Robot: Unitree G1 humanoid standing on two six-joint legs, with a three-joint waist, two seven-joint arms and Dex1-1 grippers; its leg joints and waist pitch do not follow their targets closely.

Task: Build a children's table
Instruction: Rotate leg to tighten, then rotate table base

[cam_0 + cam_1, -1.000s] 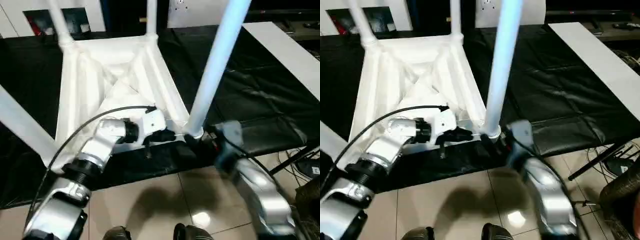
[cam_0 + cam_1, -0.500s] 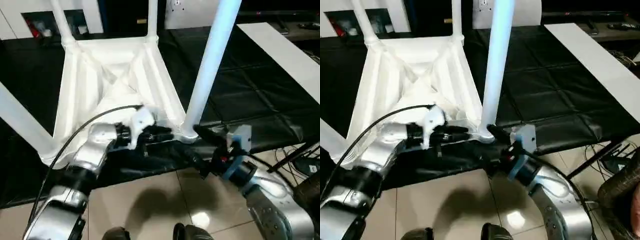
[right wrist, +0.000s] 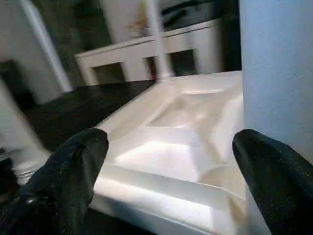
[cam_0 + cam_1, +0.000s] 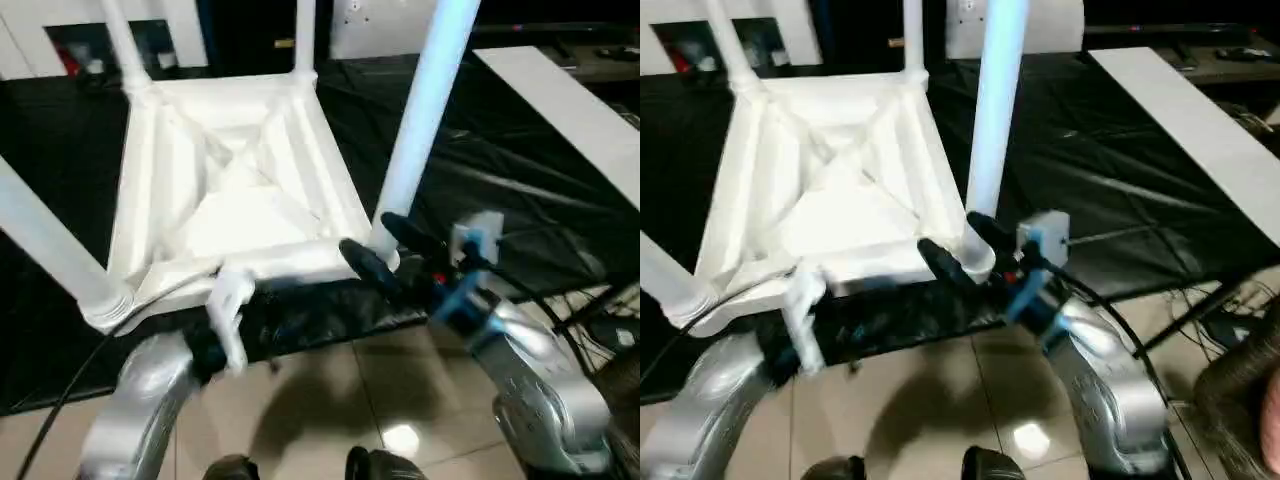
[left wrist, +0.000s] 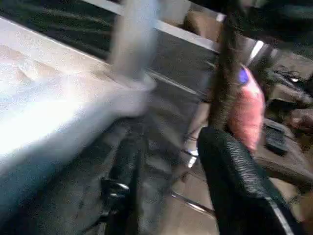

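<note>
Upside-down white tabletop (image 4: 235, 190) on the black-covered work table (image 4: 500, 180), ribbed underside up, at the near edge. Four legs standing in the corner sockets: near-right leg (image 4: 420, 110), near-left leg (image 4: 45, 245), two far ones (tops out of frame). Right gripper (image 4: 385, 250) with fingers spread wide, just beside the near-right socket, nothing held. Left gripper (image 4: 270, 305) low at the near edge, blurred, finger spacing impossible to tell. Step in hand, seemingly: seating or checking the near-right leg. Next, probably: taking hold at the near edge with both grippers and lifting the tabletop to turn it over.
</note>
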